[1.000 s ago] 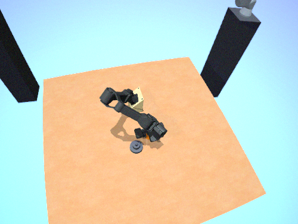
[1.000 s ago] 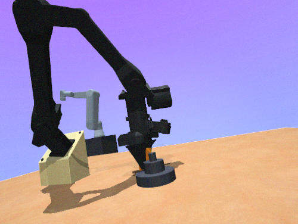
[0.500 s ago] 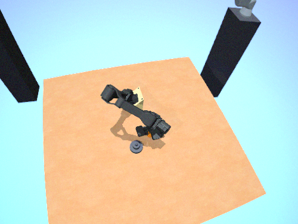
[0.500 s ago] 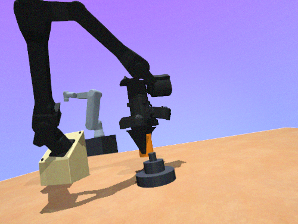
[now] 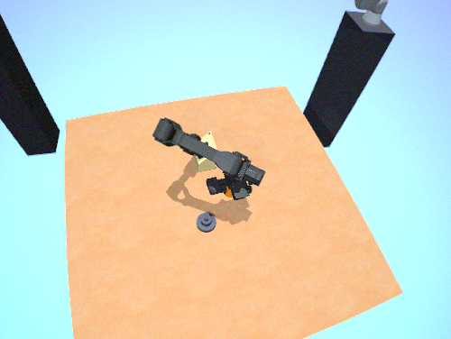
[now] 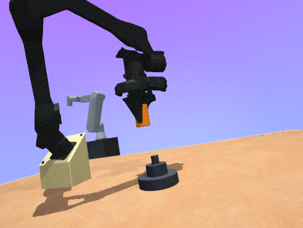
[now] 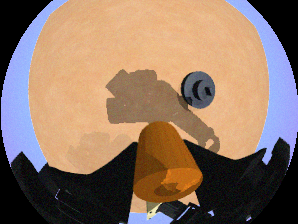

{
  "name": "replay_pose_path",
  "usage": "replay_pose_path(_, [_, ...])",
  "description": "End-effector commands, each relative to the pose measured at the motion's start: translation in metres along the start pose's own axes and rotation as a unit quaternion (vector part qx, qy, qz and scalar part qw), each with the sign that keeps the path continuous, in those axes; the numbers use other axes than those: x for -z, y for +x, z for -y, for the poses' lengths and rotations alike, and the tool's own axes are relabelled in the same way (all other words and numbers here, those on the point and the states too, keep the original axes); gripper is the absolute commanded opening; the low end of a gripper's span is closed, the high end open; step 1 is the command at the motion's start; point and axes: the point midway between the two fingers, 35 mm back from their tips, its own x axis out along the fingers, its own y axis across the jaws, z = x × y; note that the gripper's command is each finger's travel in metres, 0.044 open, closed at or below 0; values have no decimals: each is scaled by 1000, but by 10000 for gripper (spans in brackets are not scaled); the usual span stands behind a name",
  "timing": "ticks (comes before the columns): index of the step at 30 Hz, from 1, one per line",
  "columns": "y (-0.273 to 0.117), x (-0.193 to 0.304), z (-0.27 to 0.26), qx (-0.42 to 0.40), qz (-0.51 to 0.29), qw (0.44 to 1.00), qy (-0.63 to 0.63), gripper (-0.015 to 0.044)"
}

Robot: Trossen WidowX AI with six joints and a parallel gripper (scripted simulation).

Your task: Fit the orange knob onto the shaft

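Observation:
My gripper (image 5: 228,188) (image 6: 143,113) (image 7: 159,145) is shut on the orange knob (image 5: 229,193) (image 6: 146,116) (image 7: 162,155). It holds the knob in the air, well above the table, between its two dark fingers. The round dark pedestal (image 5: 206,228) (image 6: 158,182) (image 7: 192,78) stands on the table, with a smaller step and the thin shaft (image 5: 207,219) (image 6: 154,159) (image 7: 208,91) upright on top. The shaft is bare. The knob is apart from it, above and to one side. The knob's hole and the flat sides cannot be made out.
The arm's cream wedge-shaped base (image 5: 207,166) (image 6: 57,177) stands on the orange-tan table (image 5: 135,279) (image 6: 227,194) behind the gripper. Two dark pillars (image 5: 349,68) (image 5: 27,108) stand beyond the table edges. A grey arm (image 6: 96,112) stands on one of them.

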Motion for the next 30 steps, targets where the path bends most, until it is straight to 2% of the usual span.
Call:
replay_pose_path(1, [-10,1,1,-2,1,1000,5,0])
replay_pose_path(30, [24,-36,68,-7,4,1000,4,0])
